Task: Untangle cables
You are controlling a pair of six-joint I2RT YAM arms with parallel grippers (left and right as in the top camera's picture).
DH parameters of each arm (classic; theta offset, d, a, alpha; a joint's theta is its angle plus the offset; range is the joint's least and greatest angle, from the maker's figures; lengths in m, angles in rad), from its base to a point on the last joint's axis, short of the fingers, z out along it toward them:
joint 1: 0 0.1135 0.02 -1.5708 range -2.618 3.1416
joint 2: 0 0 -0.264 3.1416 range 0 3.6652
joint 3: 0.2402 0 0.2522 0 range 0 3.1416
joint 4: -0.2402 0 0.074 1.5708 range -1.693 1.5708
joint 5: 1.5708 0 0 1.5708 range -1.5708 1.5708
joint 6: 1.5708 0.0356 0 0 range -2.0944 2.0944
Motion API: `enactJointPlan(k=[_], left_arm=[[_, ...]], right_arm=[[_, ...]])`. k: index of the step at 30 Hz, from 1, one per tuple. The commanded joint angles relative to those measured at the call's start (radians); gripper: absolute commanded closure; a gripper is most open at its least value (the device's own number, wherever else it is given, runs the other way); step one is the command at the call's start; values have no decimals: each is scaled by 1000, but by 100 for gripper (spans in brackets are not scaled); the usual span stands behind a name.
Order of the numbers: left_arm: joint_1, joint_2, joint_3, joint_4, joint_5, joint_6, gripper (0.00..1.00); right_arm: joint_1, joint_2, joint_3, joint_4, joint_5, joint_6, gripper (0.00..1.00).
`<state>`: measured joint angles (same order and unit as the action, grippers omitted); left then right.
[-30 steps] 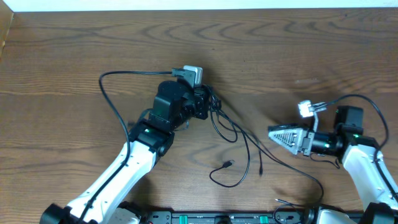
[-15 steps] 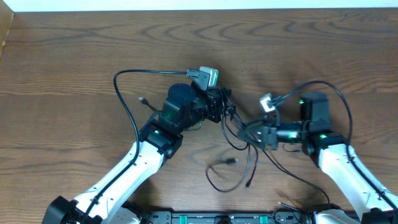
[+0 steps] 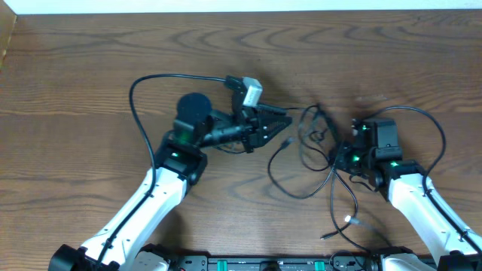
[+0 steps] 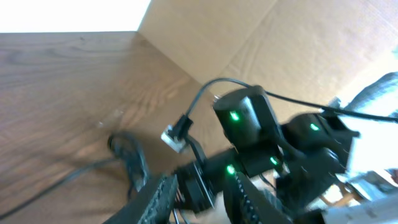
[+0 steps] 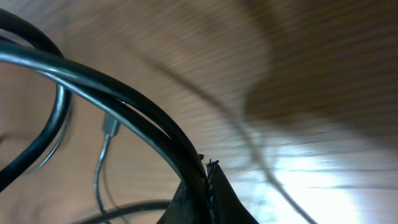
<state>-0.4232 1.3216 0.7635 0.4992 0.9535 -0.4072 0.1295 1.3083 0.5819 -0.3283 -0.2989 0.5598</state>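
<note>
Overhead: right claw [image 3: 339, 159] now grips cables [image 3: 315, 123].

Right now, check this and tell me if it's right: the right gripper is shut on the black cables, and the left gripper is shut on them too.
Wrong on the left: the left gripper is open, jaws apart, as the left wrist view shows. The right gripper is shut on the black cables.

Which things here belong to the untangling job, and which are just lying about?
Job: black cables; right gripper, shut on them; left gripper, open beside them.
Just there: table; left arm's own thick wire.
</note>
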Motion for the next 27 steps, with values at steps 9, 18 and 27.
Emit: enactJointPlan(k=[9, 18, 27], left_arm=[[103, -14, 27, -69, 130, 31, 39], [-3, -15, 28, -355, -333, -1, 3], [-223, -6, 27, -349, -657, -48, 2]], right_arm=[[-50, -7, -4, 93, -325, -311, 99], [-49, -20, -4, 133, -314, -310, 99], [-49, -20, -4, 126, -230, -310, 99]])
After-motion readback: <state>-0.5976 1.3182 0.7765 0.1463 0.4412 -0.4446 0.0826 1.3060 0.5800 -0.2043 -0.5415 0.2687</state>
